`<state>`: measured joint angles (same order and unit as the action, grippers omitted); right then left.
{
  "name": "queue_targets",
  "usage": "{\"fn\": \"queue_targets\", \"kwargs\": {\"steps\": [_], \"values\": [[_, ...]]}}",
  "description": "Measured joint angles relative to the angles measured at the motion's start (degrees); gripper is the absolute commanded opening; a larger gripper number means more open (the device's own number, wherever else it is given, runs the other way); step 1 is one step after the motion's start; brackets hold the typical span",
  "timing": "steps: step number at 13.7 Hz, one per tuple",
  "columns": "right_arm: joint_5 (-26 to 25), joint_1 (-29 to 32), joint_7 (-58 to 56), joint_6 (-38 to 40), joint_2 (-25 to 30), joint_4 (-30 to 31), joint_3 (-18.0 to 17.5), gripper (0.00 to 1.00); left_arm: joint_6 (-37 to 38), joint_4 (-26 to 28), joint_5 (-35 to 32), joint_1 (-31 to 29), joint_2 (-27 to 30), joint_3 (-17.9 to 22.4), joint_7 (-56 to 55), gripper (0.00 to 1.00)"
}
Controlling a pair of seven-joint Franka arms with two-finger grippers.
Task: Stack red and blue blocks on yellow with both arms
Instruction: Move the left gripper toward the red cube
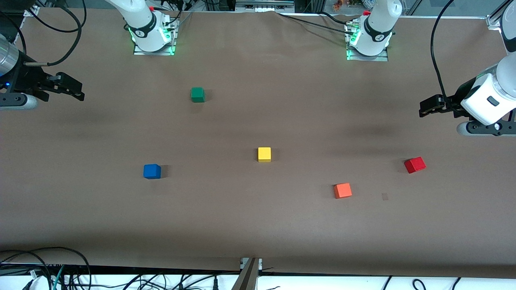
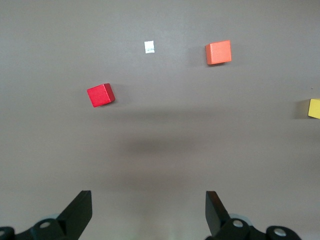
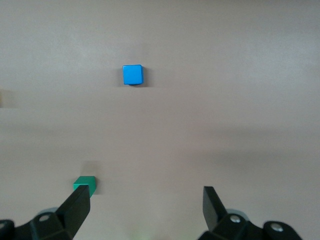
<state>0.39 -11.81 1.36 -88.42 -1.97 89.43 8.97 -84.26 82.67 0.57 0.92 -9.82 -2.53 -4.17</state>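
Observation:
The yellow cube sits near the table's middle. The blue cube lies toward the right arm's end, slightly nearer the front camera than the yellow one. The deep red cube lies toward the left arm's end. My right gripper hangs open and empty over bare table at its end; its wrist view shows the blue cube ahead of the open gripper. My left gripper hangs open and empty over bare table at its end; its wrist view shows the red cube, the yellow cube's edge and the open gripper.
An orange-red cube lies between the yellow and red cubes, nearer the front camera; it also shows in the left wrist view. A green cube sits nearer the right arm's base, seen too in the right wrist view. A small paper tag lies beside the orange-red cube.

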Motion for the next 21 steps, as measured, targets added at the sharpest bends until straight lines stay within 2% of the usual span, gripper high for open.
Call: {"fn": "queue_targets", "kwargs": {"steps": [6, 10, 14, 17, 21], "values": [[0.0, 0.0, 0.0, 0.2, 0.0, 0.0, 0.0, 0.99, 0.0, -0.1, 0.0, -0.6, -0.5, 0.1, 0.0, 1.0], [0.0, 0.0, 0.0, 0.2, 0.0, 0.0, 0.0, 1.0, -0.8, -0.1, 0.0, -3.9, -2.6, 0.3, 0.1, 1.0], [0.0, 0.0, 0.0, 0.3, 0.0, 0.0, 0.0, 1.0, -6.9, -0.1, 0.0, -7.2, -8.0, 0.6, 0.1, 1.0], [0.0, 0.0, 0.0, 0.3, 0.0, 0.0, 0.0, 1.0, -14.9, 0.8, -0.7, -8.9, -12.9, 0.9, 0.1, 1.0], [0.0, 0.0, 0.0, 0.5, 0.0, 0.0, 0.0, 0.99, -27.7, 7.7, -0.8, -11.9, -17.1, 1.0, 0.1, 1.0]]}}
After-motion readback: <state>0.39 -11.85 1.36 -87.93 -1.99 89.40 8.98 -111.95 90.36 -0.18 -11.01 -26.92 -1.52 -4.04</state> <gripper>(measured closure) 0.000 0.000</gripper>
